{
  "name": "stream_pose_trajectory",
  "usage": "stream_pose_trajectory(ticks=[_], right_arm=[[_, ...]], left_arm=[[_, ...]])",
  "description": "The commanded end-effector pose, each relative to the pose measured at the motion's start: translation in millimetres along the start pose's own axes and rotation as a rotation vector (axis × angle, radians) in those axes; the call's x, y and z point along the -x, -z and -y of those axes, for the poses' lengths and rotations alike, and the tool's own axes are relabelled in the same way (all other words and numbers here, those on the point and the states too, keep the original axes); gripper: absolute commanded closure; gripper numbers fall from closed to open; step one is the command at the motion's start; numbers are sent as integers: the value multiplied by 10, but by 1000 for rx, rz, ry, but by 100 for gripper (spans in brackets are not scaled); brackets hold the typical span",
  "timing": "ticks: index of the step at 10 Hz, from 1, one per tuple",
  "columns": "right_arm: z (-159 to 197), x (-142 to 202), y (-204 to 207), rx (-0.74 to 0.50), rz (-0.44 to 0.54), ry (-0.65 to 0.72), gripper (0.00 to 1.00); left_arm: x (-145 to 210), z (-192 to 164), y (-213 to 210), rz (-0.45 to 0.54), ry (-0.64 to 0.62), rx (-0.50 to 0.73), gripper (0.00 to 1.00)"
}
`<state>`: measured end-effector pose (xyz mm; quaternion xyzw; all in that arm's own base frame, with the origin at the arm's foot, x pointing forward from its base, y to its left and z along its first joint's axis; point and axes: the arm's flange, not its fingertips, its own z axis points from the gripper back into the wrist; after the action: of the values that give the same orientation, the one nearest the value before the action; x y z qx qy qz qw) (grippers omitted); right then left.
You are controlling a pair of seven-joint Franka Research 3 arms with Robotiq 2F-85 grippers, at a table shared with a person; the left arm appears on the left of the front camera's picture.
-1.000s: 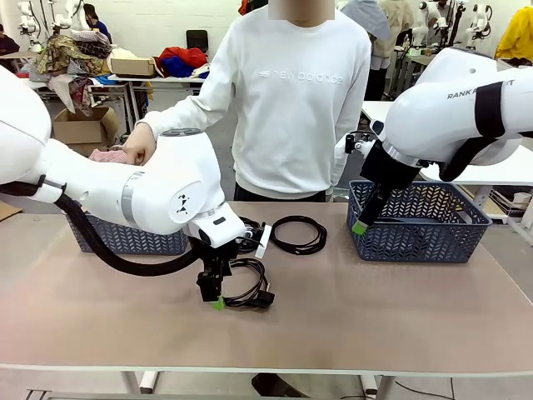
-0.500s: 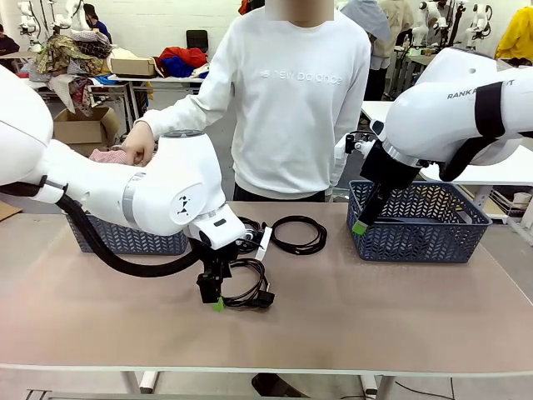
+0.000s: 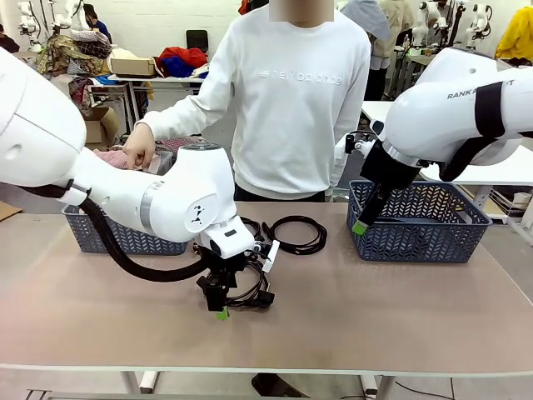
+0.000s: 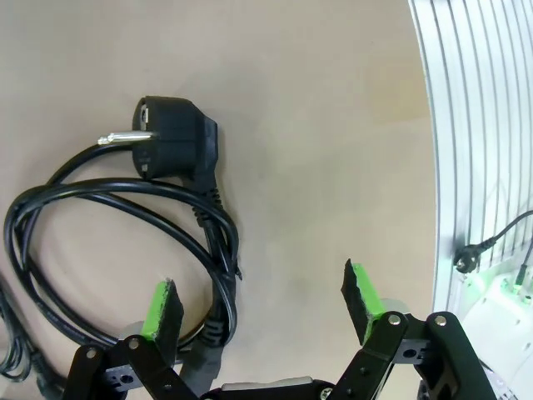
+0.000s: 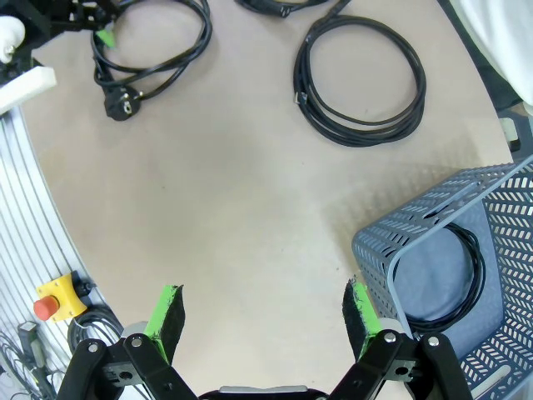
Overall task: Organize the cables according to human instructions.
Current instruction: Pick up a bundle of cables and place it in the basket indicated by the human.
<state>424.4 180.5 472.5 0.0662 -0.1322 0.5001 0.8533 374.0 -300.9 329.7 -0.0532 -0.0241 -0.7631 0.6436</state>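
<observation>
Four thin black power cords are spread across a tan tabletop [image 3: 400, 308] shared by two white robot arms and a person in a white sweatshirt [image 3: 291, 125]. At far left, a blue-grey perforated plastic basket [image 3: 125, 240] sits toward the table's back edge, with the person's fist [image 3: 139, 152] raised beyond it. Just right of it, the left arm bends down so that the left gripper [image 3: 219, 307] stands over the near coiled cord [image 4: 125, 187]. This cord lies flat toward the front of the table, its chunky round plug [image 4: 171, 137] resting on the edge of the loop. The jaws are spread wide and grip nothing. In the wrist view one green pad [image 4: 162, 310] stands right at the loop's strands and the other is over bare table. A second cord [image 3: 250, 224] lies partly hidden behind that wrist. A third coiled cord [image 3: 298, 235] rests at mid-table, just in front of the person. Farther right, the right gripper [image 3: 360, 225] hangs beside the near left corner of a second blue-grey basket [image 3: 416, 242], its fingers fully parted and empty over bare table. The fourth cord [image 5: 476, 267] lies coiled inside that basket.
</observation>
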Motion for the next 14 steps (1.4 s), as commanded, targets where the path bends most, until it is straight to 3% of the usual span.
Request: stream_pose_trajectory(ticks=[1, 13, 14], right_arm=[[5, -28, -20, 6, 1, 1, 0], [5, -28, -20, 6, 1, 1, 0], [5, -28, -20, 6, 1, 1, 0]], left_arm=[[-16, -59, 24, -36, -6, 18, 0], [-28, -170, 182, -61, 8, 58, 0], [-18, -169, 180, -67, 9, 53, 11]])
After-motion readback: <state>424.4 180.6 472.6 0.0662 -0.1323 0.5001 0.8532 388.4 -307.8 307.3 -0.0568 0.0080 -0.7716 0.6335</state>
